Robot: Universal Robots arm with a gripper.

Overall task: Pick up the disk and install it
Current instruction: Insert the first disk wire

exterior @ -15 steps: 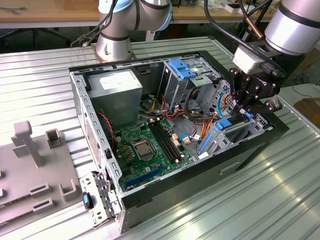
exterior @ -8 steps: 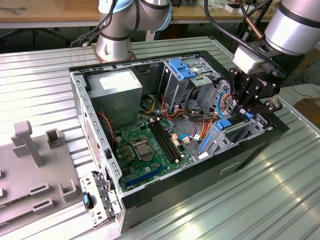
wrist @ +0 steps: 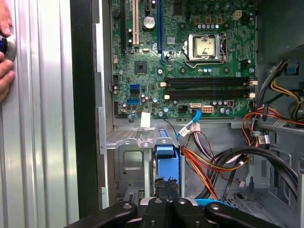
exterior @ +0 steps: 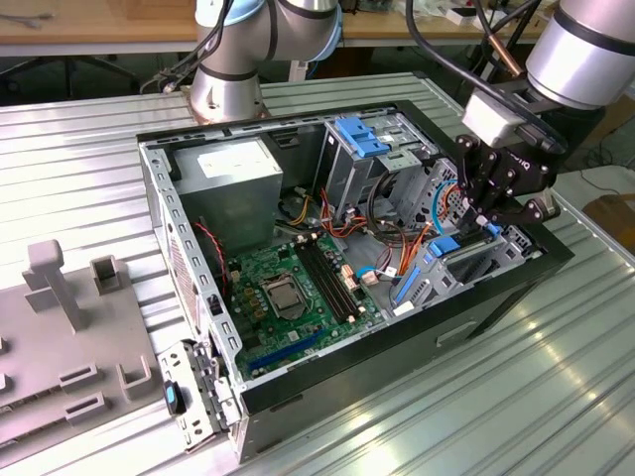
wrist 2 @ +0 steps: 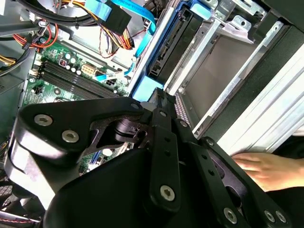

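**While shut beside the disk (wrist 2: pixel 164 52), the gripper (wrist: pixel 166 185) hung inside the computer case (exterior: pixel 397 367)**

Its closed fingertips were at the disk's blue end. The disk stood tilted in the silver bay (wrist 2: pixel 223 61) at one corner of the case. A hand (wrist 2: pixel 266 168) lay just outside the case.

A black open-sided computer case (exterior: pixel 397 349) lies on a ribbed silver metal table (exterior: pixel 496 407). Inside it are a green motherboard (exterior: pixel 298 297) and a grey white-labelled power supply box (exterior: pixel 233 171). A grey plastic fixture plate (exterior: pixel 60 347) rests at the exterior view's left.
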